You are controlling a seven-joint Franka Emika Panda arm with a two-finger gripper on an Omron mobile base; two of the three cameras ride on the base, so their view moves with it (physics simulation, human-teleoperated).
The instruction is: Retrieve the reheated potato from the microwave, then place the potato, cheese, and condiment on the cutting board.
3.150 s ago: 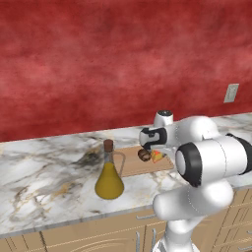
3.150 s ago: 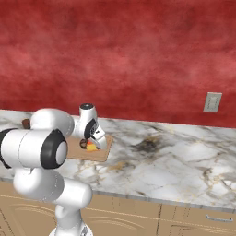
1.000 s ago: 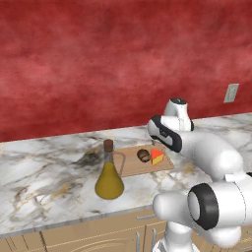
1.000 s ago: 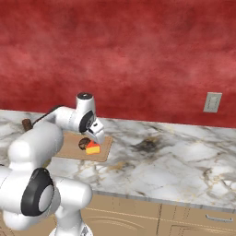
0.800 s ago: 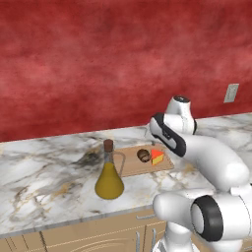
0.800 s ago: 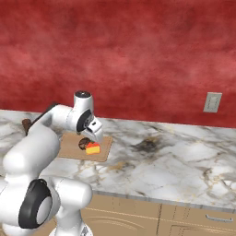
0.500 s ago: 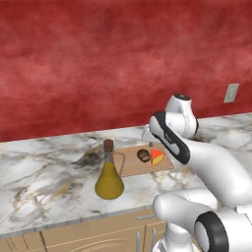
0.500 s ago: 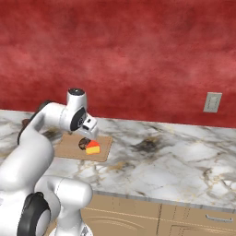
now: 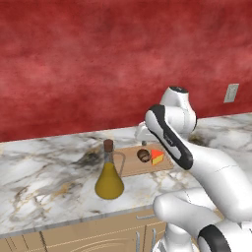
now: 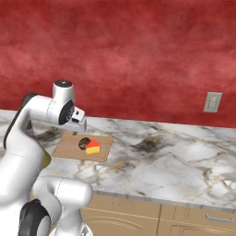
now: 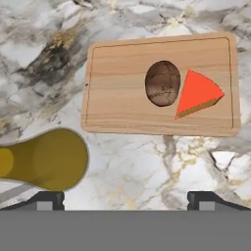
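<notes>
A marbled worktop (image 9: 44,172) is shown below a red wall (image 9: 98,59), with wooden cabinet fronts (image 10: 184,214) beneath its edge. The board (image 11: 122,98) lies flat on the worktop, and two of the task's things are carried on it: the potato (image 11: 163,83) near the middle, and the cheese (image 11: 197,94) just beside it, the two touching or nearly so. In the left base view the potato (image 9: 143,155) and cheese (image 9: 157,157) are seen on the board (image 9: 129,165), clear of the arm; in the right base view the same pair, potato (image 10: 84,143) and cheese (image 10: 92,148), is seen on the board (image 10: 67,148). The bottle (image 9: 109,173) stands upright on the bare worktop, off the board and near its left end, corked at the top; in the hand view its yellow belly (image 11: 46,159) is seen from above, near one corner of the board. The claw (image 11: 125,197) is held above the worktop, looking down on the board; its jaws are spread wide and nothing is held between them. A wall socket (image 10: 212,102) is fixed to the wall at the right.
</notes>
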